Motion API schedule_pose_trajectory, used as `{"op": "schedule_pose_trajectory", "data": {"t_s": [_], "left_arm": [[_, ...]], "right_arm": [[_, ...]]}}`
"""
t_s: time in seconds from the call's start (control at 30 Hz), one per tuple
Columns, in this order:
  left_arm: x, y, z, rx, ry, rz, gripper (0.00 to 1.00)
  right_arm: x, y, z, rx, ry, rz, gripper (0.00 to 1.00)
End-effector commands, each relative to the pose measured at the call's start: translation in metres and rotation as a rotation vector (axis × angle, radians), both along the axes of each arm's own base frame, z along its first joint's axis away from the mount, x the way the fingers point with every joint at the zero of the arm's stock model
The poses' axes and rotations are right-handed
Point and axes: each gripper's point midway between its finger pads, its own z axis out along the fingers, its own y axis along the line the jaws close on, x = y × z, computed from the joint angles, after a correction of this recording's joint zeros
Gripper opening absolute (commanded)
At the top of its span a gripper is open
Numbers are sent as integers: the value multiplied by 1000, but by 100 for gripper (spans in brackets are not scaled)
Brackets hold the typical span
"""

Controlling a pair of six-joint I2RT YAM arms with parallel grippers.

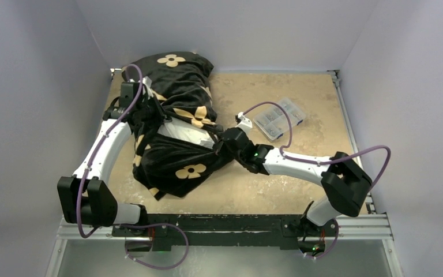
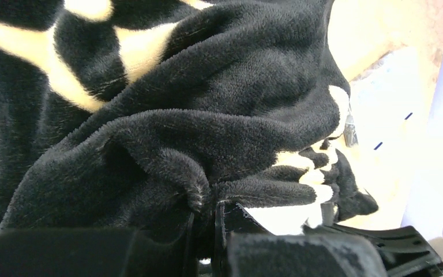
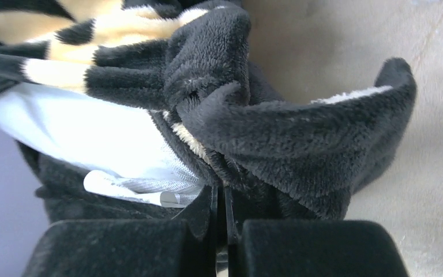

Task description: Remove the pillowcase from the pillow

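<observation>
The black plush pillowcase (image 1: 176, 81) with tan flowers lies bunched on the left half of the table, its near part (image 1: 179, 164) folded toward the front. The white pillow (image 1: 186, 133) shows in the gap in its middle. My left gripper (image 1: 148, 109) is shut on a fold of the pillowcase (image 2: 207, 133) at its left side. My right gripper (image 1: 222, 144) is shut on the pillowcase's edge (image 3: 277, 133) at its right side; its pale lining (image 3: 352, 95) shows there. In the right wrist view the white pillow (image 3: 92, 133) shows beside the pinched fabric.
A clear plastic compartment box (image 1: 280, 118) lies on the tan tabletop (image 1: 300, 92) right of centre, behind my right arm. Grey walls enclose the table at the back and both sides. A black rail (image 1: 219, 222) runs along the front edge.
</observation>
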Motion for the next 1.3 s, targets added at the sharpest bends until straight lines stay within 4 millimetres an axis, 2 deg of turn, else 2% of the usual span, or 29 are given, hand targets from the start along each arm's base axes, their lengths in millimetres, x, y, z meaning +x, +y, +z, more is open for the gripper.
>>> {"op": "schedule_pose_trajectory", "data": {"t_s": [0.0,0.1,0.17,0.27,0.4,0.57,0.67,0.77,0.83,0.93,1.13,1.2,1.27], "left_arm": [[48,70,83,119,-332,249,0],[41,52,72,77,-312,171,0],[32,31,67,79,-304,100,12],[15,-4,61,128,-286,6,27],[-10,-43,55,109,-271,-89,47],[-40,-83,57,93,-277,-157,66],[-53,-113,55,104,-285,-207,68],[-56,-136,35,189,-258,-235,68],[-55,-143,16,248,-224,-245,68],[-47,-142,-7,321,-192,-221,66],[-32,-134,-32,404,-184,-157,57],[-30,-135,-41,412,-175,-155,57],[-28,-138,-50,416,-163,-153,62]], "right_arm": [[-14,-66,-45,-236,79,-1,0],[-11,-46,-24,-148,-9,93,0],[-4,-34,-9,-102,-76,127,0],[-1,-19,-3,-61,-106,169,0],[3,-7,0,-24,-139,196,0],[0,-2,-2,10,-154,224,0],[0,-2,-7,10,-146,217,0],[0,-5,-11,13,-136,201,0],[-1,-6,-11,23,-136,195,0],[-4,-7,-12,35,-134,195,0],[-8,-10,-25,28,-113,196,0],[-9,-10,-28,28,-110,201,0],[-9,-9,-29,30,-109,206,0]]}}
